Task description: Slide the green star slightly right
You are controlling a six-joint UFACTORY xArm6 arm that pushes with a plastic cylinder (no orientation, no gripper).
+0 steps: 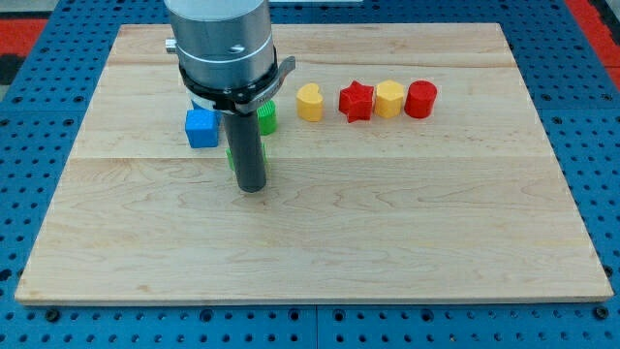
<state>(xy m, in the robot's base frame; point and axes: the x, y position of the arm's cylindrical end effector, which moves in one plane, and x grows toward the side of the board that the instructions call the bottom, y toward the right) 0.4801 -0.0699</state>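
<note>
My rod comes down from the arm's grey body at the view's top, and my tip (252, 186) rests on the board left of centre. A green block (232, 158), whose shape I cannot make out, is mostly hidden behind the rod; slivers of green show on both sides of the rod just above the tip. A second green block (266, 117) sits just above and to the right, partly under the arm's collar. I cannot tell which one is the star.
A blue cube (201, 127) lies left of the rod. A row runs to the right: yellow heart (309, 102), red star (356, 100), yellow block (389, 99), red block (420, 98). The wooden board (387, 242) sits on a blue pegboard.
</note>
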